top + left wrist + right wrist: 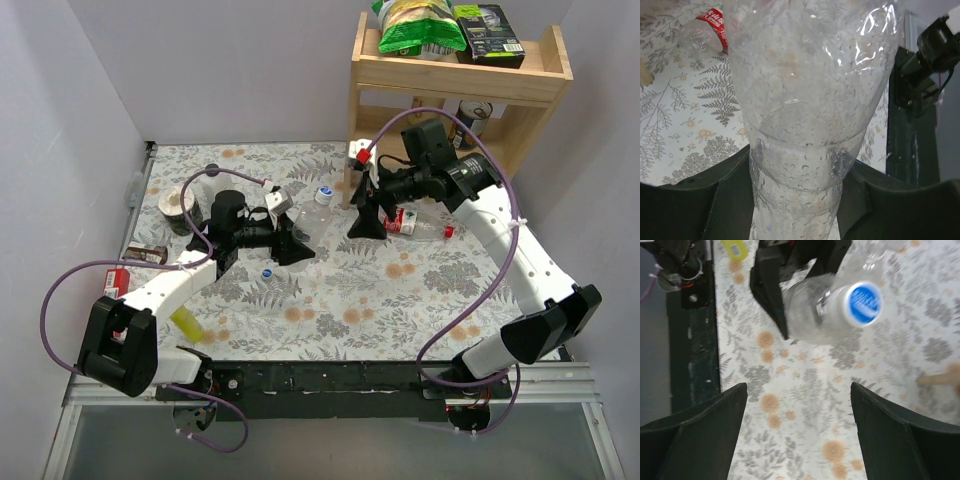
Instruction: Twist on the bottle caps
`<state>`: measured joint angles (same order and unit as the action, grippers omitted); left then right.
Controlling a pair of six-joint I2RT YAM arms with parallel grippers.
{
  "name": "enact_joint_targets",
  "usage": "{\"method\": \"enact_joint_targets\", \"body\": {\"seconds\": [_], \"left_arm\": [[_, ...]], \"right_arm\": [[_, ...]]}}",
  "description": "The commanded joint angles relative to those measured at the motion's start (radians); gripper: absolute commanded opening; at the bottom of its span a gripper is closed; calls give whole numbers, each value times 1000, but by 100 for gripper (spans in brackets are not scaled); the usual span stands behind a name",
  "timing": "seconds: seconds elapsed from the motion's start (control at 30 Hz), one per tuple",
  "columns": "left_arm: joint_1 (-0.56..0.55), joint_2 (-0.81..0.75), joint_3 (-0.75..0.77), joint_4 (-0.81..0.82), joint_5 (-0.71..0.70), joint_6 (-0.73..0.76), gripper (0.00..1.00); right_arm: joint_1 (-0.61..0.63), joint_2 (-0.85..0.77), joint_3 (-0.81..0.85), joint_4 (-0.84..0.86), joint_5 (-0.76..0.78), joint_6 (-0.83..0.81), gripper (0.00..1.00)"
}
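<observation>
My left gripper (800,200) is closed on a clear bottle (805,90), with a finger on each side of the lower body. The bottle is tilted and held up off the table (805,440). A blue cap (863,302) sits on its mouth, facing my right wrist camera. I can't tell whether it's threaded tight or only resting there.

My right gripper (797,395) is wide open with nothing between the fingers. It's near the cap but clearly apart from it, and the cap is off to one side rather than centred between the fingers.

My read is that the step in hand is screwing this cap onto the held bottle.

For the next move, the right gripper has to line up so the cap sits between its fingers. Then it moves in along the bottle's axis, closes on the cap rim and twists. The left keeps the bottle steady against the turn. The bottle wall is thin and looks soft, so it may flex or slip if the push comes in off-axis.

The rest of the task looks partly undone:
- a loose blue cap (267,272) lies on the table near the left arm
- a red cap (449,231) is on the mouth of the red-label bottle
- a red-label bottle (403,222) lies on its side just beside the right gripper
</observation>
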<state>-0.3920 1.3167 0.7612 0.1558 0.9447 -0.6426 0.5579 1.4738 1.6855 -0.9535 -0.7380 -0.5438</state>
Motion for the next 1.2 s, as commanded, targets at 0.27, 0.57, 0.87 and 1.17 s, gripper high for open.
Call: {"method": "enact_joint_targets", "body": {"seconds": [0.27,0.57,0.87,1.17], "left_arm": [[-5,-50,142,-659,33,740,0],[-21,-59,208,-667,-32,733,0],[-73,-82,217,-702,-73,741,0],[-84,-48,265,-708,-90,753,0]], "right_arm": [[7,45,131,-172,-155,-680,78],[89,-47,-4,-177,-117,-794,79],[105,-110,-132,35,-104,-614,74],[106,-101,-133,-33,-100,-685,50]]}}
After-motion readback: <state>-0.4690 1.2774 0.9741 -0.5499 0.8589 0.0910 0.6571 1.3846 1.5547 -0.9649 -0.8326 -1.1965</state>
